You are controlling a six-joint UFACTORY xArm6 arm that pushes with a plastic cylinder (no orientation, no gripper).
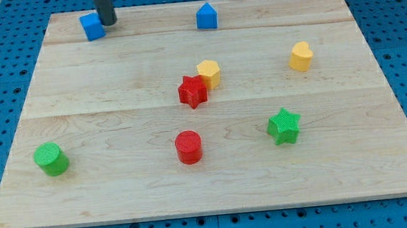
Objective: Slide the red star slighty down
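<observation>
Red star (193,92): seen near the middle of the counter (112,85), touching or all but touching the yellow hexagon at its upper right.
Yellow hexagon (209,73): placed just up and to the view's right of the red star.
Tip (108,23): found at the view's top left, just beside the right edge of a blue block, well apart from the red star; contact with that block cannot be told.
Pincer: none is fitted; the arm ends in a plain dark rod, so nothing is grasped or clenched.
Blue block at top left (92,26): set near the far edge of the counter; its exact shape cannot be made out.
Blue block at top centre (207,16): a house-like shape with a pointed top, near the far edge.
Yellow heart (301,57): seen towards the view's right, well apart from the others.
Red cylinder (188,146): stood below the red star, towards the view's bottom.
Green star (284,126): placed at the lower right.
Green cylinder (51,158): stood at the lower left.
</observation>
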